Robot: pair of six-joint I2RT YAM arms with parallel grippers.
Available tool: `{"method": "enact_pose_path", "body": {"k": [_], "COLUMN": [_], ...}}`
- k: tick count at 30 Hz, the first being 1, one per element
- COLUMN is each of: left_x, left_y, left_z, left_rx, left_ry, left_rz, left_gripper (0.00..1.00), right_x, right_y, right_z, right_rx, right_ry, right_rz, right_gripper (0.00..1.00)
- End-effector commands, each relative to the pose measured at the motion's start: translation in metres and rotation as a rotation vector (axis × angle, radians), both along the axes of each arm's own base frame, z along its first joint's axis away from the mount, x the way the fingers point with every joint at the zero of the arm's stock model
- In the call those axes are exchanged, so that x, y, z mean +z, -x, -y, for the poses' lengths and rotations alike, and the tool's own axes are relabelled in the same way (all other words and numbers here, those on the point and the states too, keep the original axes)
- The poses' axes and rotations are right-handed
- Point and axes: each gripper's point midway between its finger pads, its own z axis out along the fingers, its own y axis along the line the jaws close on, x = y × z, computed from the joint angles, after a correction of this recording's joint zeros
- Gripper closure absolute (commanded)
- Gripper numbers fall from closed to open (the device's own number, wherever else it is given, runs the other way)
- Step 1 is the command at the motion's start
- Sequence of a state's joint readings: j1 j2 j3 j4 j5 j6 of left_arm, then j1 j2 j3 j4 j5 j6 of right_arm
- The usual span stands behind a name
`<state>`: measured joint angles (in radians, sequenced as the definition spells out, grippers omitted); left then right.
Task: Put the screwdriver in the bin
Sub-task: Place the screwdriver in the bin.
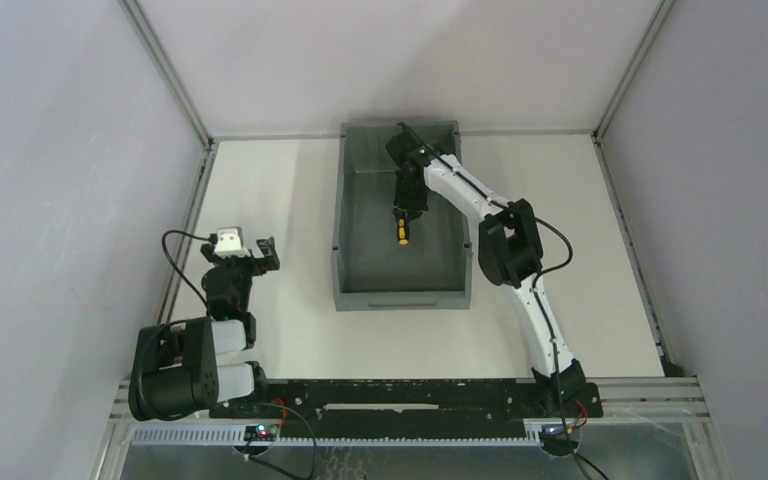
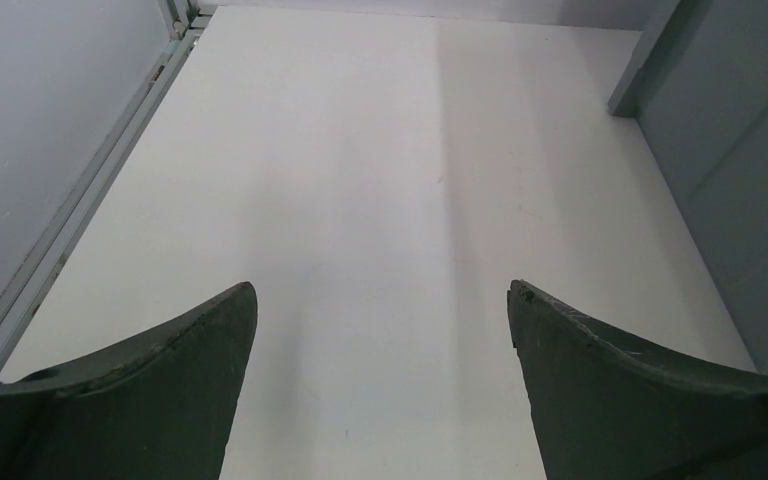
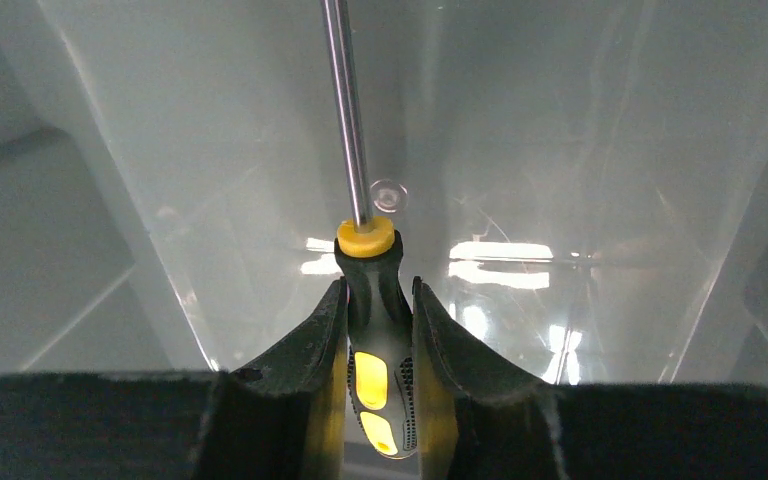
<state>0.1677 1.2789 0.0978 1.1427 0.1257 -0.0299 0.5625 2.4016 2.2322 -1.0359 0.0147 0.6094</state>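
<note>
My right gripper [image 1: 404,212] reaches down into the grey bin [image 1: 338,255] and is shut on the screwdriver [image 1: 401,234]. In the right wrist view the fingers [image 3: 325,330] clamp the yellow-and-black handle of the screwdriver [image 3: 365,240], and my right gripper [image 3: 378,292] points it at the bin's glossy inside [image 3: 580,150]. The thin metal shaft runs away from the fingers and out of the frame's top, so its tip is hidden. My left gripper [image 1: 247,255] is held up above the table left of the bin, and the left gripper [image 2: 382,300] is open with nothing between its fingers.
The bin's outer left wall [image 2: 740,180] stands to the right of the left gripper. A metal frame rail [image 1: 185,230] lines the table's left edge. White table [image 1: 580,250] lies right of the bin, crossed by the right arm [image 1: 510,245].
</note>
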Motion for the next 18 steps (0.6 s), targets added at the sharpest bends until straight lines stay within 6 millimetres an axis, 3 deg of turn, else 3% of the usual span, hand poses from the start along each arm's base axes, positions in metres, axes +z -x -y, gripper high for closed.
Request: {"method": "enact_pose_path", "body": {"k": [1,10,18], "left_x": [0.03,0.03,0.03], "left_y": [-0.011,-0.011,-0.011], "left_z": [-0.001,-0.001,-0.001], "left_rx": [0.003,0.0,0.002], "left_ry": [-0.004,-0.004,-0.004], "left_rz": [0.093,0.092,0.094], "left_gripper": [0.0,0.0,0.0], "right_x": [-0.005,-0.027,-0.035], "right_y": [-0.008,-0.01,-0.006], "right_z": [-0.008,-0.001,-0.003], "right_rx": [-0.01,-0.038,-0.044], "right_ry": [-0.013,-0.007,-0.03], "right_rz": [0.028,-0.017,-0.058], "right_gripper": [1.0,1.0,0.97]}}
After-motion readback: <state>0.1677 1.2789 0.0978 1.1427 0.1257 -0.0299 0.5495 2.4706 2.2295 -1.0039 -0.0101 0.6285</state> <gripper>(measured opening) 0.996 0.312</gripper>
